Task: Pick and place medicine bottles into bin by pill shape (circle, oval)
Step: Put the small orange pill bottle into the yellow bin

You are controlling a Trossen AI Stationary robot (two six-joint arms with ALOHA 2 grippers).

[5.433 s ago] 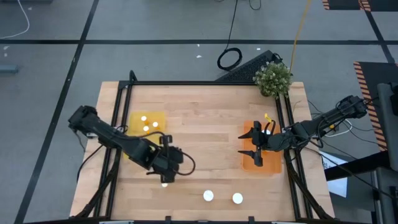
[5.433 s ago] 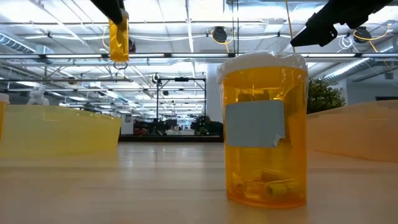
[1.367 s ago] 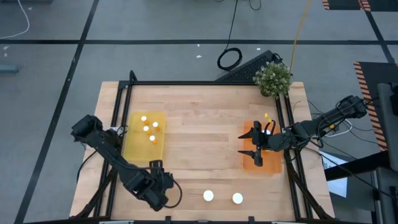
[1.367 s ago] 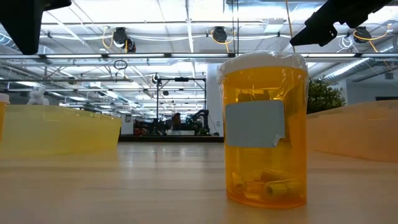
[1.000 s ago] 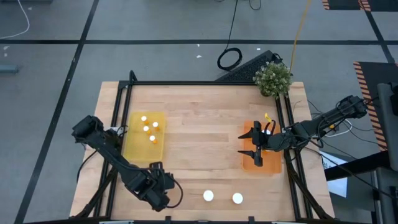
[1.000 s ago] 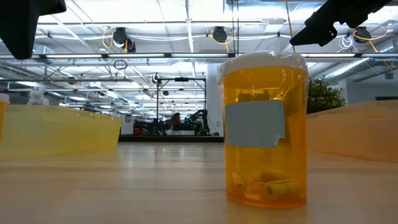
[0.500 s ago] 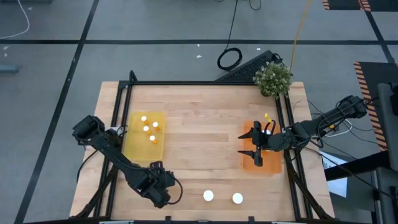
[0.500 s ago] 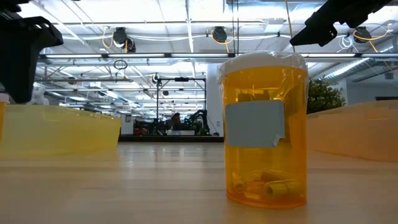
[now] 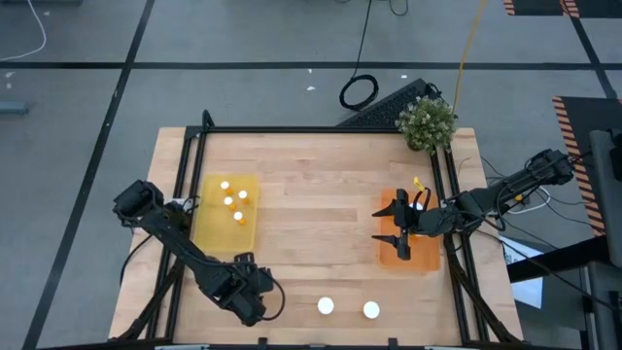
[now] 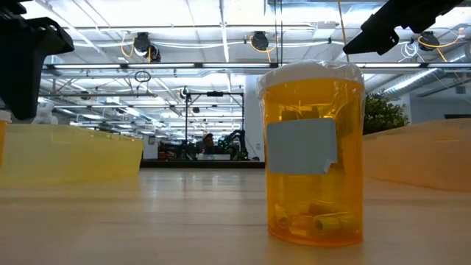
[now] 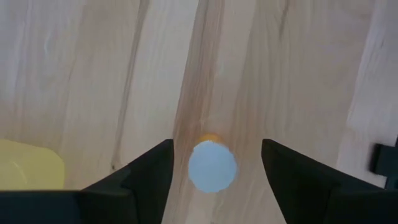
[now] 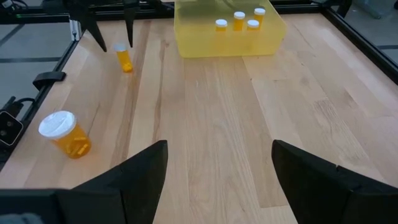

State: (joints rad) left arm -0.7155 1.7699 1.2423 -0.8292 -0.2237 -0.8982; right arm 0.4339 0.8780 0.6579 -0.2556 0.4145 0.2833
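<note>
A small amber medicine bottle [image 11: 212, 165] with a white cap stands upright on the table near the front left. My left gripper [image 11: 216, 143] hangs open above it, one finger on each side and gaps between; the high view hides the bottle under the gripper [image 9: 249, 299]. Two more white-capped bottles [image 9: 325, 306] [image 9: 370, 310] stand by the front edge. Several bottles [image 9: 234, 199] sit in the yellow bin [image 9: 219, 233]. My right gripper [image 9: 394, 228] waits open over the orange bin [image 9: 418, 258].
A potted plant [image 9: 427, 122] stands at the table's far right corner. The low view is filled by one bottle [image 10: 313, 154] close up. Bare wood lies between the two bins.
My left gripper has come down toward the small bottle near the front left and moved toward the table's front edge. Its fingers have opened. The right arm has kept still, and the bottle my left gripper held is now in the yellow bin.
</note>
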